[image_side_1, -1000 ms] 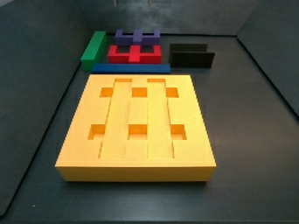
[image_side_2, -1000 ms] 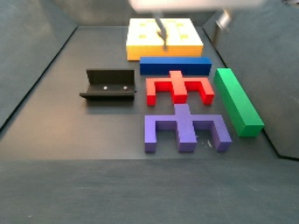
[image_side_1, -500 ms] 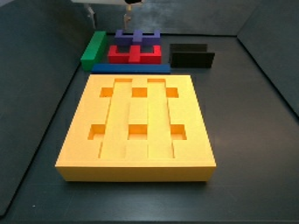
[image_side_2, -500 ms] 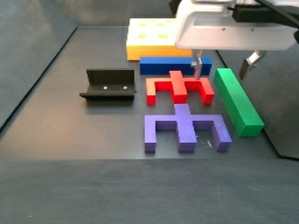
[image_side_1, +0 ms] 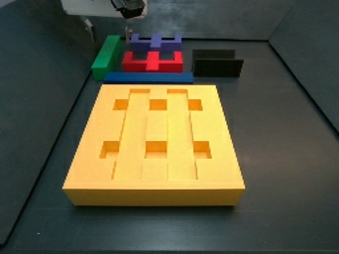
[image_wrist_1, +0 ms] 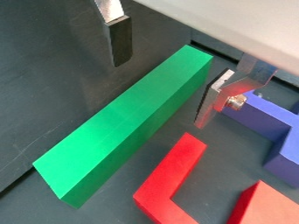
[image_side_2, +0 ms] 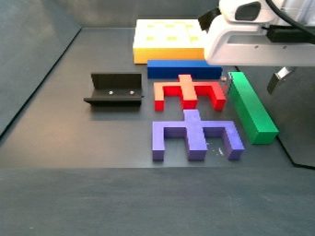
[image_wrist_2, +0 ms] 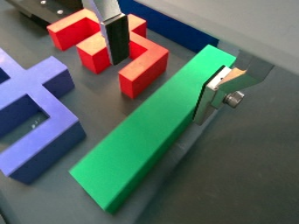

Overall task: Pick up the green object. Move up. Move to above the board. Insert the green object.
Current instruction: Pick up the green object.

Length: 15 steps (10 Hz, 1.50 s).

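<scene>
The green object (image_side_2: 252, 106) is a long green bar lying flat on the floor beside the red block; it also shows in a side view (image_side_1: 103, 55). The gripper (image_side_2: 255, 77) is open and hovers over the bar's middle, as also seen in a side view (image_side_1: 130, 10). In both wrist views the gripper (image_wrist_1: 166, 70) (image_wrist_2: 162, 70) straddles the green bar (image_wrist_1: 122, 131) (image_wrist_2: 152, 131), one finger on each long side, not touching it. The yellow board (image_side_1: 157, 139) lies flat with its recesses showing; it also shows in a side view (image_side_2: 167, 37).
A blue bar (image_side_2: 185, 69) lies between the board and the red notched block (image_side_2: 187, 92). A purple notched block (image_side_2: 191, 136) lies beyond the red one. The dark fixture (image_side_2: 113, 89) stands to the side. Dark walls enclose the floor.
The gripper has moved from over the red and purple blocks to over the green bar and come lower. No piece has moved.
</scene>
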### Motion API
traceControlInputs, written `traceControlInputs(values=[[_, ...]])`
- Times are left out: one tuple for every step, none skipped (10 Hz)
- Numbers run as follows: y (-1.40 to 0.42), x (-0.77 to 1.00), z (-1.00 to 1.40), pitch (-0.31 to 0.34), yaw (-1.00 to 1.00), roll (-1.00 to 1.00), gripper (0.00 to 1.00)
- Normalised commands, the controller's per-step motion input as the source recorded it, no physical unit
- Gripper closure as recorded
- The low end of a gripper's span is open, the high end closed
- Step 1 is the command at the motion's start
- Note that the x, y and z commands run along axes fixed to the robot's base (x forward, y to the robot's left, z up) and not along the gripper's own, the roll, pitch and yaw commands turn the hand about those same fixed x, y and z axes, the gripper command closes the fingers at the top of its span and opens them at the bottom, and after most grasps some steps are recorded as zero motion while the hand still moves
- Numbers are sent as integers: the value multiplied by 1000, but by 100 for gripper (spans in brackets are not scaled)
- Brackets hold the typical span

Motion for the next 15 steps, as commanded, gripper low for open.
traceControlInputs(values=[[0,-71,-283,0,157,107,0],[0,-137,-306,0,126,129,0],[0,-129,-309,0,129,137,0],[0,-14,-320,0,174,103,0],[31,49,-317,0,180,67,0],[29,40,-277,0,206,74,0],[11,171,-231,0,166,51,0],[0,457,-174,39,0,33,0],[20,574,-154,99,-3,24,0],[40,311,-166,97,-94,37,0],[106,-31,-151,77,-51,33,0],[146,-151,-137,51,0,36,0],[109,-63,-77,49,0,29,0],[51,-174,-80,23,0,37,0],[0,43,-120,34,0,49,0]])
